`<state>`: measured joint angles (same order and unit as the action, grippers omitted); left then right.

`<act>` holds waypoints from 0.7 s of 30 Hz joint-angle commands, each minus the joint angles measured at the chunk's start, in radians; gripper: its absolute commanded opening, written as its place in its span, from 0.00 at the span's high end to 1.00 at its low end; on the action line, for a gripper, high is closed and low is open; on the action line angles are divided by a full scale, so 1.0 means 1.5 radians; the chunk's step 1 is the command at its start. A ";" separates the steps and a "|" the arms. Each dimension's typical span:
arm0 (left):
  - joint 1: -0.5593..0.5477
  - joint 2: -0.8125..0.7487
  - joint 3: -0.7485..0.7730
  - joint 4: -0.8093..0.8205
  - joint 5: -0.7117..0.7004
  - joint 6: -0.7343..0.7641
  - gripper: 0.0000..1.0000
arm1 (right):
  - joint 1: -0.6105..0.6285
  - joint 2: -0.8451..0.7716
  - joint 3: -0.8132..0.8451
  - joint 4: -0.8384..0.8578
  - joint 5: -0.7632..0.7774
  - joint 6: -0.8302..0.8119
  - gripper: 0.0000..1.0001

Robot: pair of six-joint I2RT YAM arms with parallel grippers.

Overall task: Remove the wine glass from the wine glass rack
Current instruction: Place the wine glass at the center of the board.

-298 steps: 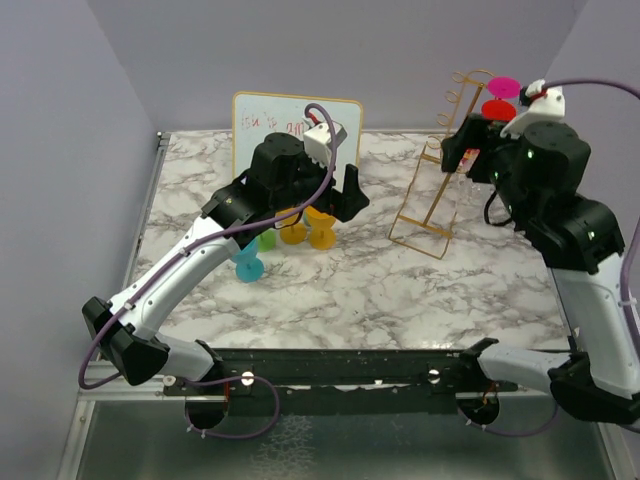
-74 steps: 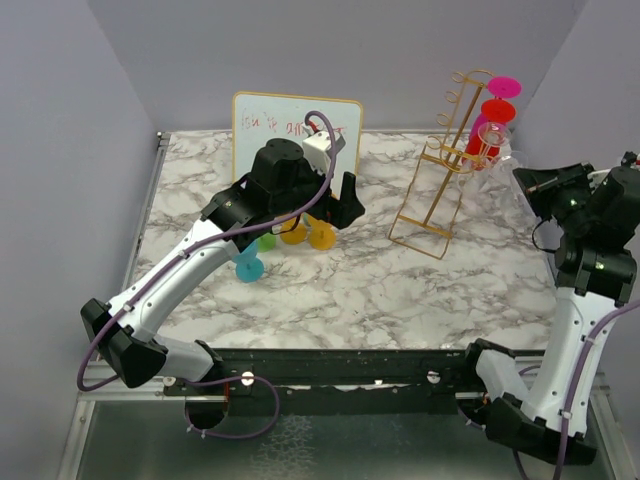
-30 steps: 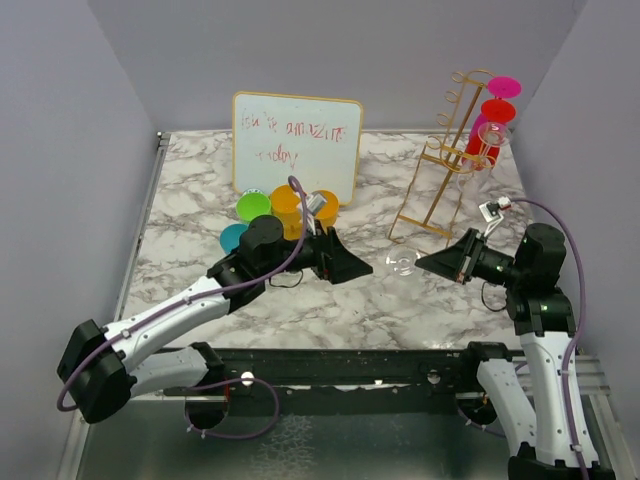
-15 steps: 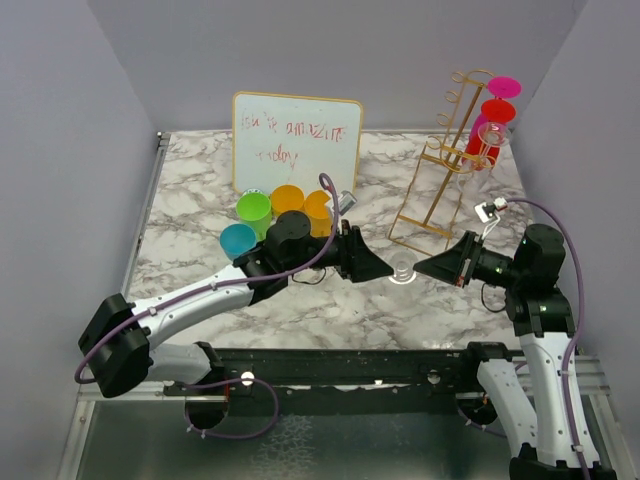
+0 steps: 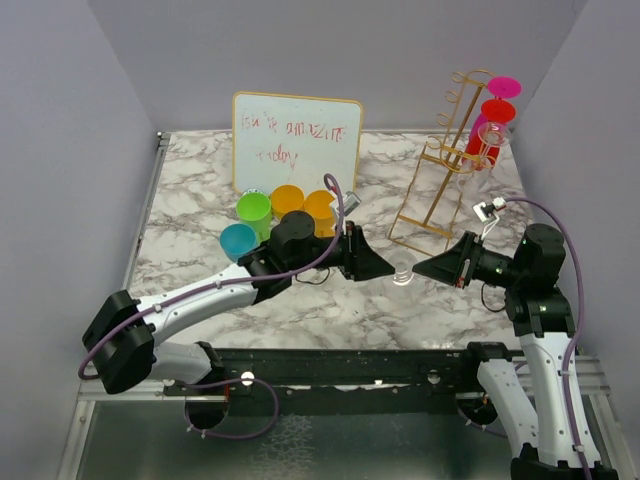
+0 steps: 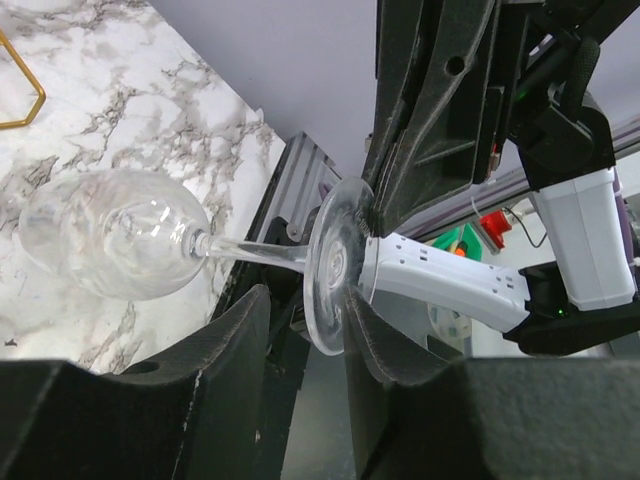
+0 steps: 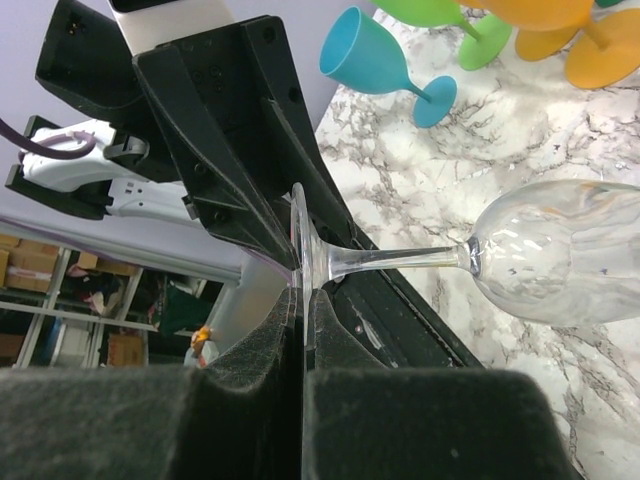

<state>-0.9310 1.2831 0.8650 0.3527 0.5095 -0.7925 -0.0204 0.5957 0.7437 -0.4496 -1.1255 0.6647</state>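
The right fingers (image 7: 262,345) are pressed together on the rim of the foot of a clear wine glass (image 7: 560,250) and carry it. The left fingers (image 6: 235,345) stand partly apart on either side of that same foot, from the opposite direction. One of them sits just beside the disc, the other shows a gap, and a firm hold cannot be made out. The two arms meet tip to tip over the front middle of the marble worktop (image 5: 200,190).

A whiteboard (image 5: 297,140) with red scribbled writing leans upright at the back of the worktop.

To its right stands the wine glass rack (image 5: 440,175), a gold wire stand on a rectangular base. Its curled hooks near the top hold a pink glass (image 5: 503,86) and a red glass (image 5: 497,108), hung upside down.

In front of the whiteboard sits a cluster of coloured goblets: a green goblet (image 5: 253,208), two orange goblets (image 5: 287,198) and a teal goblet (image 5: 238,240). They sit close together beside the left arm.

The wine glass is off the rack, hanging upside down in the air in front of the rack's base and apart from it. Its bowl points away from both sets of fingers in the wrist views, and its thin stem runs back to the foot between them.
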 commanded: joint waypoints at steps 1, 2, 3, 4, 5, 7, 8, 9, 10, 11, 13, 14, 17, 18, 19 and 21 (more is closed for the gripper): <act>-0.004 0.006 0.026 0.030 0.013 0.001 0.65 | 0.005 -0.002 -0.003 0.029 -0.033 -0.001 0.99; -0.004 0.005 0.025 0.031 0.011 0.000 0.67 | 0.005 -0.003 -0.004 0.028 -0.032 -0.002 0.99; -0.004 0.005 0.025 0.032 0.011 0.000 0.70 | 0.005 -0.003 -0.004 0.025 -0.028 -0.003 0.99; -0.005 0.005 0.026 0.031 0.011 0.000 0.72 | 0.005 -0.003 -0.004 0.022 -0.025 -0.004 0.99; -0.004 0.004 0.026 0.031 0.011 0.000 0.73 | 0.005 -0.002 -0.005 0.020 -0.024 -0.005 1.00; -0.004 0.003 0.026 0.031 0.012 0.000 0.80 | 0.006 0.000 -0.006 0.021 -0.025 -0.005 0.99; -0.004 0.004 0.025 0.031 0.013 0.000 0.83 | 0.006 0.000 -0.007 0.022 -0.026 -0.005 1.00; -0.005 0.005 0.025 0.031 0.013 0.001 0.86 | 0.006 0.001 -0.008 0.024 -0.027 -0.005 1.00; -0.005 0.008 0.025 0.031 0.014 0.001 0.89 | 0.006 0.001 -0.007 0.025 -0.027 -0.007 1.00; -0.004 0.008 0.025 0.031 0.014 0.001 0.90 | 0.006 0.003 -0.007 0.024 -0.027 -0.009 1.00; -0.004 0.012 0.025 0.032 0.017 0.002 0.94 | 0.007 0.005 -0.006 0.021 -0.026 -0.013 1.00; -0.004 0.013 0.027 0.031 0.020 0.003 0.95 | 0.008 0.006 -0.006 0.018 -0.023 -0.016 1.00; -0.005 0.019 0.031 0.031 0.029 0.004 0.97 | 0.007 0.012 -0.002 -0.003 -0.003 -0.032 0.99; -0.004 0.021 0.032 0.031 0.030 0.003 0.98 | 0.007 0.015 0.001 -0.007 -0.005 -0.038 0.99; -0.005 0.022 0.032 0.031 0.032 0.003 1.00 | 0.007 0.018 0.004 -0.011 -0.005 -0.041 0.99; -0.005 0.023 0.031 0.031 0.035 0.005 1.00 | 0.007 0.023 0.007 -0.013 -0.002 -0.046 0.99</act>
<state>-0.9287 1.3003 0.8768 0.3759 0.5102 -0.8066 -0.0185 0.6144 0.7361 -0.4622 -1.1297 0.6140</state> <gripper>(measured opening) 0.027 0.052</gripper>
